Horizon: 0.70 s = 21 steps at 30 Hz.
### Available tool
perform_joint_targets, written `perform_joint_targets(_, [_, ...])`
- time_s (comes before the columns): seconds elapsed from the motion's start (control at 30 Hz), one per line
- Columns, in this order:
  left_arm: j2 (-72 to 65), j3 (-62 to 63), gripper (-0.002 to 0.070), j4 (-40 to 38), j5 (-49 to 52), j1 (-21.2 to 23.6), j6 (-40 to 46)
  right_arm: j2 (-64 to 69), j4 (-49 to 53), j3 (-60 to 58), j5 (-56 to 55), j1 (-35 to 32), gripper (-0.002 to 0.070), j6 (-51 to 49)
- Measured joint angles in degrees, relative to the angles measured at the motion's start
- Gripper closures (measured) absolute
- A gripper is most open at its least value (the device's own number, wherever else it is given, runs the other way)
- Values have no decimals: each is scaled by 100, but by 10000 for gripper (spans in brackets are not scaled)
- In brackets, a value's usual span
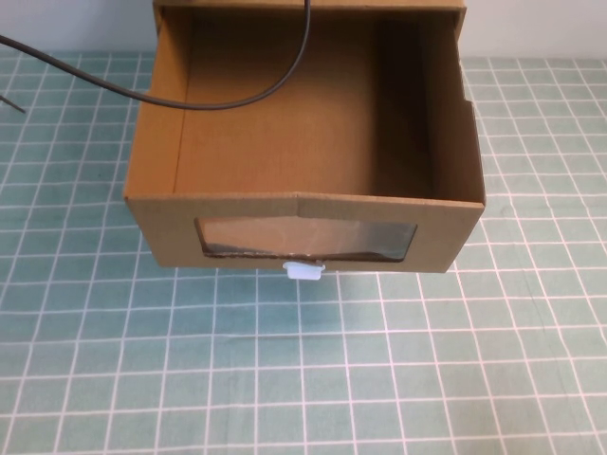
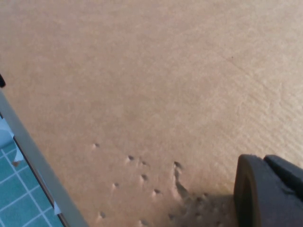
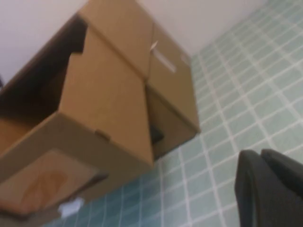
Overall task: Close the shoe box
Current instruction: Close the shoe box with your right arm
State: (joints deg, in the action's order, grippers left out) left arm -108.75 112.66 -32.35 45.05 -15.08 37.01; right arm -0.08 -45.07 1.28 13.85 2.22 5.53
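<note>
Shoe box (image 1: 303,152) drawer sat pulled out at top centre of the high view, white tab (image 1: 304,271) forward; closing not begun; left end effector (image 2: 270,191) against cardboard, right end effector (image 3: 270,189) beside the box, openings cannot tell; next move needed a push on the front panel.

A lab-style test bench: teal gridded mat (image 1: 474,379) against a plain white wall (image 3: 38,23).
</note>
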Motion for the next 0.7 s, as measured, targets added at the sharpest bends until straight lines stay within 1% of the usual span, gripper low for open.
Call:
perform_joint_targets(0.1, [0, 0, 680, 0, 0, 0, 0, 565, 82, 757, 1332, 0, 688, 0])
perform_joint_targets(0.23, [0, 0, 680, 15, 0, 0, 12, 1832, 675, 1895, 2959, 0, 688, 107])
perform_joint_targets(0.33, [0, 0, 680, 14, 0, 0, 12, 2692, 1094, 2615, 3748, 0, 688, 281])
perform_joint_targets(0.43, [0, 0, 680, 18, 0, 0, 12, 3480, 1245, 3277, 4196, 0, 688, 554])
perform_joint_targets(0.57, [0, 0, 680, 18, 0, 0, 12, 4438, 1107, 4042, 4482, 33, 687, 991])
perform_joint_targets(0.67, [0, 0, 680, 18, 0, 0, 2, 4967, 1064, 4548, 4429, 425, 687, 1085])
perform_joint_targets(0.7, [0, 0, 680, 18, 0, 0, 1, 5116, 1064, 4693, 4365, 648, 687, 1085])
